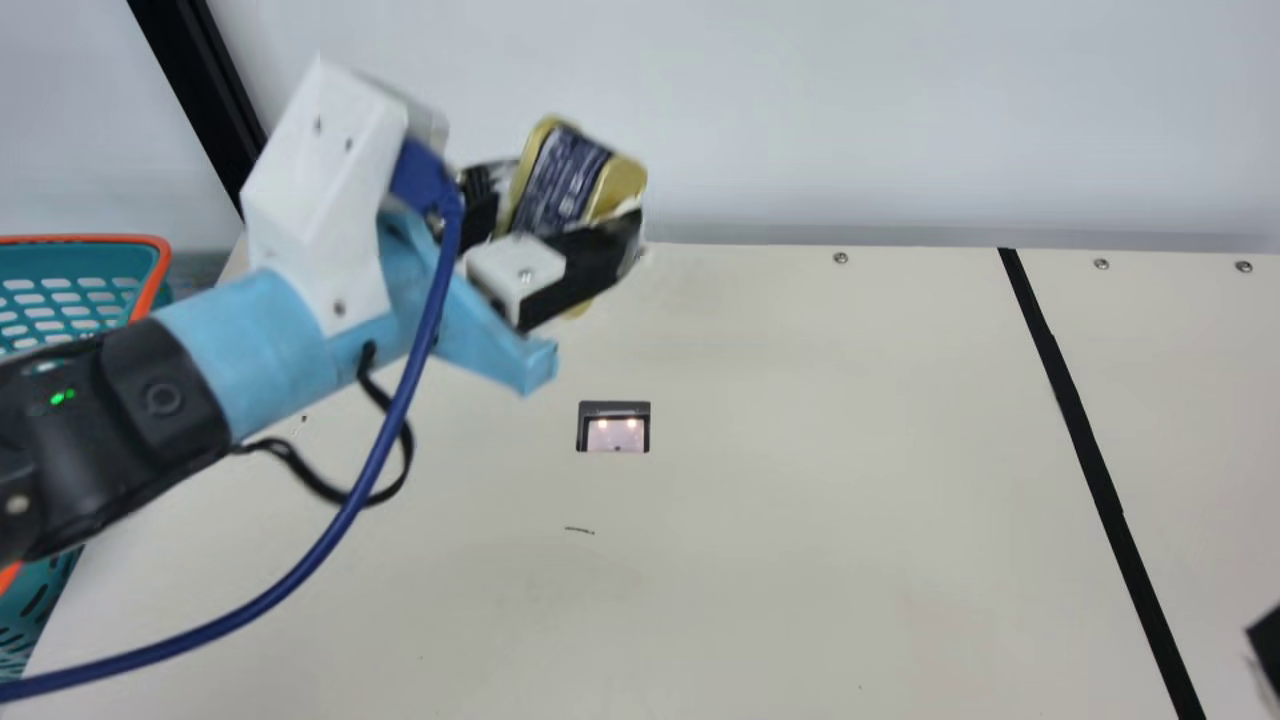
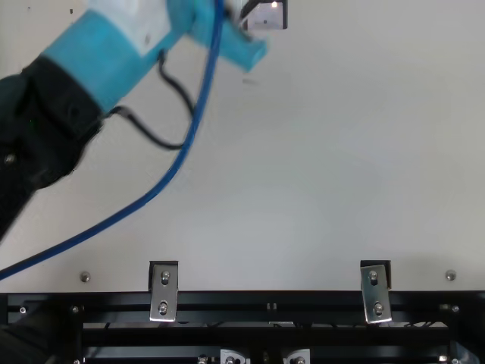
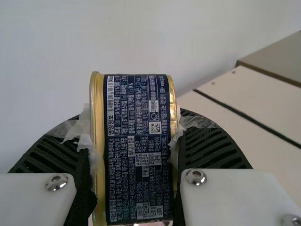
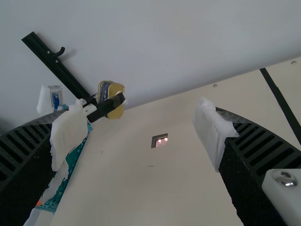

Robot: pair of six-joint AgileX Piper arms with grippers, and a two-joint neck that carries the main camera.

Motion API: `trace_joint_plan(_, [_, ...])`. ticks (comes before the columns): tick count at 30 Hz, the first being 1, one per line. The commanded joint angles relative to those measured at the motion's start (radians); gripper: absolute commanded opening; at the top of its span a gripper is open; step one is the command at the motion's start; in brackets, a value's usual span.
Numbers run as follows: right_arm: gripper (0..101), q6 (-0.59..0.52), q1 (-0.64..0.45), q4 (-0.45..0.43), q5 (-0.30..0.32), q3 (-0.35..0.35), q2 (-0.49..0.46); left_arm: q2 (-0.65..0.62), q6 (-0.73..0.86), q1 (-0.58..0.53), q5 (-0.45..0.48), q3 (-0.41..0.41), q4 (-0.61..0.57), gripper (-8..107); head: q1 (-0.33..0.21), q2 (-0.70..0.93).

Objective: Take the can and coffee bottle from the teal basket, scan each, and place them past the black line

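Can (image 3: 136,150): rounded gold metal, navy label | left gripper (image 1: 577,192): clamping it | right gripper (image 1: 1268,645): spread

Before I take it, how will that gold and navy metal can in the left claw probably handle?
The can is likely stiff: its walls look straight between the fingers of the left claw. Its bare gold metal might be slippery. Its flattish sides suggest sliding rather than rolling.

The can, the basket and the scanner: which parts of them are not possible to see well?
- Can: left wrist view, near end cut by bottom edge; main view, its print is blurred.
- Teal basket: main view, cut by left edge, partly behind the left arm.
- Scanner: top view, cut by top edge.
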Motion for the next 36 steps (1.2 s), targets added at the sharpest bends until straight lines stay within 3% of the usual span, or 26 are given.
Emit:
trace_joint_plan(1, [101, 0.000, 0.000, 0.000, 0.000, 0.000, 0.000, 0.000, 0.000, 0.000, 0.000, 0.000, 0.000, 10, -0.009, -0.003])
trace_joint_plan(6, [101, 0.000, 0.000, 0.000, 0.000, 0.000, 0.000, -0.023, -0.066, 0.084, -0.080, 0.006, 0.184, 10, -0.009, -0.003])
trace_joint_plan(9, [101, 0.000, 0.000, 0.000, 0.000, 0.000, 0.000, -0.023, -0.066, 0.084, -0.083, 0.006, 0.216, 10, -0.009, -0.003])
trace_joint_plan(15, [101, 0.000, 0.000, 0.000, 0.000, 0.000, 0.000, -0.006, -0.014, 0.083, -0.075, -0.007, 0.172, 10, -0.009, -0.003])
trace_joint_plan(21, [101, 0.000, 0.000, 0.000, 0.000, 0.000, 0.000, 0.061, 0.122, 0.099, -0.025, -0.142, 0.077, 10, -0.009, -0.003])
trace_joint_plan(26, [101, 0.000, 0.000, 0.000, 0.000, 0.000, 0.000, 0.123, 0.198, 0.119, 0.083, -0.270, 0.053, 10, -0.009, -0.003])
trace_joint_plan(29, [101, 0.000, 0.000, 0.000, 0.000, 0.000, 0.000, 0.147, 0.167, 0.119, 0.197, -0.307, 0.100, 10, -0.009, -0.003])
trace_joint_plan(32, [101, 0.000, 0.000, 0.000, 0.000, 0.000, 0.000, 0.156, 0.123, 0.114, 0.311, -0.305, 0.170, 10, -0.009, -0.003])
trace_joint_plan(36, [101, 0.000, 0.000, 0.000, 0.000, 0.000, 0.000, 0.157, 0.117, 0.106, 0.411, -0.236, 0.189, 10, -0.009, -0.003])
